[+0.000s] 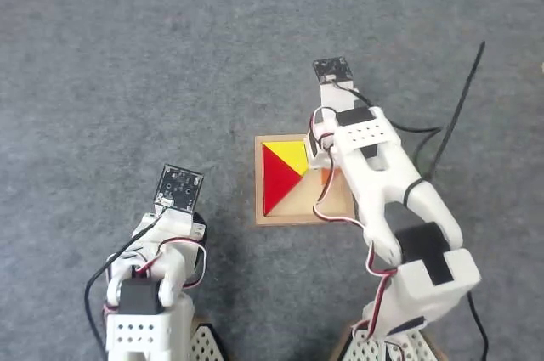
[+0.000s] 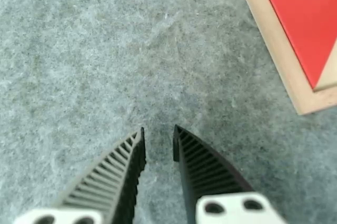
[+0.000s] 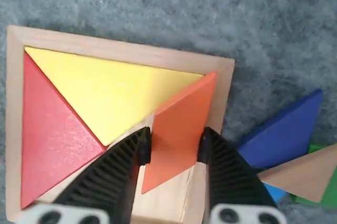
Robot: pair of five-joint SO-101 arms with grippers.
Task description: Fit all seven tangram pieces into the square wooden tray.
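The square wooden tray (image 1: pixel 299 217) lies mid-table. A red triangle (image 1: pixel 279 181) and a yellow triangle (image 1: pixel 291 154) sit in it. My right gripper (image 3: pixel 174 138) is over the tray's right side, shut on an orange piece (image 3: pixel 181 121). The piece is tilted, with its upper corner over the tray rim (image 3: pixel 121 47) beside the yellow triangle (image 3: pixel 105 89). My left gripper (image 2: pixel 158 133) hovers over bare carpet left of the tray's corner (image 2: pixel 303 105), its fingers slightly open with nothing between them.
Beside the tray, in the right wrist view, a dark blue triangle (image 3: pixel 284 126), a tan triangle (image 3: pixel 308 174), a green piece (image 3: pixel 326 195) and a light blue piece (image 3: pixel 271 193) lie together on the grey carpet. A black cable (image 1: pixel 455 115) runs along the right side.
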